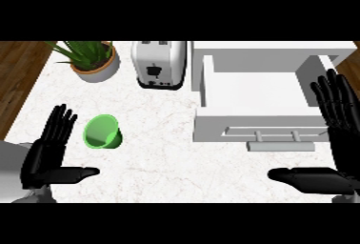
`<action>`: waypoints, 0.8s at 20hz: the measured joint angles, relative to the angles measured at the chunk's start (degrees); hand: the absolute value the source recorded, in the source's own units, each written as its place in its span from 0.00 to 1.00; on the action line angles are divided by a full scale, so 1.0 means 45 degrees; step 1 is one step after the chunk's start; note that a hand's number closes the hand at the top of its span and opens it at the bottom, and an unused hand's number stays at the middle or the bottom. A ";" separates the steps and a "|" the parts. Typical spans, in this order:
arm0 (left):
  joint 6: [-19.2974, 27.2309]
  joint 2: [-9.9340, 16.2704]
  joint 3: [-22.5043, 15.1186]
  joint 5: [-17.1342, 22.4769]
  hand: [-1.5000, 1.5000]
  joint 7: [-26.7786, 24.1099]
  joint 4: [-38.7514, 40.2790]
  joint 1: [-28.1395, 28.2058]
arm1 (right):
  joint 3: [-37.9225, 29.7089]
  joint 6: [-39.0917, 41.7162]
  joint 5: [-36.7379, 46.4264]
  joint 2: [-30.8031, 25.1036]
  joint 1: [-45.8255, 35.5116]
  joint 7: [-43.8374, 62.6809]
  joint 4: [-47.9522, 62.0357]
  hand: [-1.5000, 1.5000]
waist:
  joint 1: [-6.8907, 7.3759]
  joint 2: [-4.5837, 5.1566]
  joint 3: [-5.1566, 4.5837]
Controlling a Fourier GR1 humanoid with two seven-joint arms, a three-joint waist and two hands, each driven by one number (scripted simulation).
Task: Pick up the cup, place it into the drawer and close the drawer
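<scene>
standing upright near the counter's left edge, the green cup (103, 132) showed its open mouth upward, just beside the fingertips of the left hand (48, 152). that hand was open, fingers straight and together, thumb out toward the counter's middle; the right hand (336, 143) was open likewise at the right edge, fingers straight over the open drawer (253, 131). neither touched the cup. it looked small, thin-walled and stiff, probably light and smooth (likely to tip if nudged). the likeliest hold was across the body near the rim, thumb on one wall and fingers on the other. a toaster (160, 64) and a potted plant (91, 59) stood along the far edge.
</scene>
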 measured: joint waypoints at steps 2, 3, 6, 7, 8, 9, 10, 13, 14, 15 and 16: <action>-0.0037 0.0158 0.0201 -0.0282 0.00 -0.0745 0.1168 -0.0211 | -0.0279 0.0232 -0.0289 -0.0169 0.0082 -0.0010 -0.0082 0.00 | -0.0022 0.0003 -0.0002; -0.0018 0.0208 0.0261 -0.0425 0.00 -0.1061 0.1702 -0.0342 | -0.0142 0.0199 -0.0163 -0.0045 0.0188 -0.0106 -0.0109 0.00 | -0.0025 0.0003 -0.0001; -0.0004 0.0387 0.0484 -0.0814 0.00 -0.2290 0.3771 -0.1057 | -0.0059 0.0146 0.0038 0.0056 0.0056 -0.0124 0.0034 0.00 | -0.0035 0.0008 -0.0004; -0.0142 0.0526 0.0619 -0.0870 0.00 -0.2785 0.4639 -0.1350 | 0.0035 0.0080 0.0181 0.0152 0.0026 -0.0265 0.0161 0.00 | -0.0050 0.0015 -0.0006; -0.0283 0.0616 0.0700 -0.0921 0.00 -0.3289 0.5267 -0.1432 | 0.0092 0.0035 0.0252 0.0204 0.0033 -0.0177 0.0103 0.00 | -0.0049 0.0017 -0.0006; -0.0292 0.0658 0.0728 -0.0989 0.00 -0.3584 0.5775 -0.1607 | 0.0151 0.0052 0.0327 0.0279 0.0121 -0.0369 0.0205 0.00 | -0.0044 0.0012 -0.0007; -0.0358 0.0736 0.0793 -0.1033 0.00 -0.3947 0.6383 -0.1818 | 0.0126 0.0054 0.0355 0.0258 -0.0093 -0.0323 0.0353 0.00 | -0.0040 0.0013 -0.0005; -0.0399 0.0910 0.0959 -0.1261 0.00 -0.5229 0.8289 -0.2514 | -0.0045 0.0295 0.0182 0.0208 0.0239 -0.0568 0.0313 0.00 | -0.0063 0.0016 -0.0006; -0.0387 0.0983 0.1037 -0.1280 0.00 -0.5445 0.8906 -0.2908 | -0.0127 0.0374 0.0099 0.0172 0.0211 -0.0589 0.0411 0.00 | -0.0069 0.0016 -0.0008; -0.0392 0.1036 0.1055 -0.1317 0.00 -0.5731 0.9370 -0.3088 | -0.0232 0.0441 0.0004 0.0132 0.0189 -0.0514 0.0380 0.00 | -0.0066 0.0016 -0.0006; -0.0425 0.1080 0.1111 -0.1387 0.00 -0.6143 1.0073 -0.3381 | -0.0201 0.0416 -0.0005 0.0154 0.0071 -0.0343 0.0296 0.00 | -0.0083 0.0022 -0.0006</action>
